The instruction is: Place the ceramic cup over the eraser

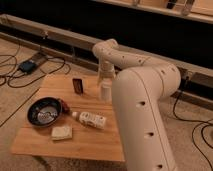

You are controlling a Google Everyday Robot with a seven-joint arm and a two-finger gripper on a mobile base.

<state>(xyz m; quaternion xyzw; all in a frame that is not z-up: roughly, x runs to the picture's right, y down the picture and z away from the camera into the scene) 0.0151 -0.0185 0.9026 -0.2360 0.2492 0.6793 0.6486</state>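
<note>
The small white ceramic cup (105, 92) stands on the wooden table (95, 142) near its far edge. The dark upright eraser (78, 85) stands just left of it, a short gap between them. My gripper (105, 80) hangs straight down from the white arm, right on top of the cup and at its upper part. Whether the cup is held I cannot make out. The thick near part of the arm (142, 115) fills the right of the view and hides the table's right side.
On the table's left lies a black bowl (45, 111) with something in it. A white labelled bottle (91, 119) lies on its side in the middle, and a flat beige sponge-like block (61, 132) sits near the front. Cables and a dark box (27, 65) are on the floor at left.
</note>
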